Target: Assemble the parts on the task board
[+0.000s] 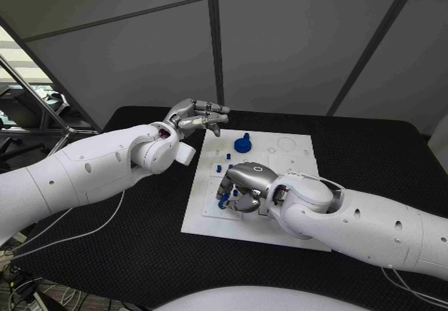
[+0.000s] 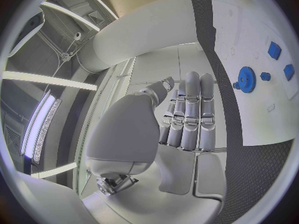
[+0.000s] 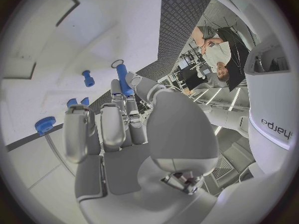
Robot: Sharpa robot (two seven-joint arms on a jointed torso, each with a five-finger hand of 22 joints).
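Mid-assembly: right robot hand pinching blue peg over task board, centre of bench. Left robot hand idle, partly open on nothing, beyond board's far-left corner. Next prob: align peg w/ socket, press in.

My count: one flat white rectangular task board. One blue toothed gear, at the board's 12 o'clock. Right wrist view gives me one long blue cylinder, three small blue pegs, one blue knurled knob and one thin dark ring. Left wrist view adds two blue blocks. Two silver many-fingered hands: left hand, right hand.
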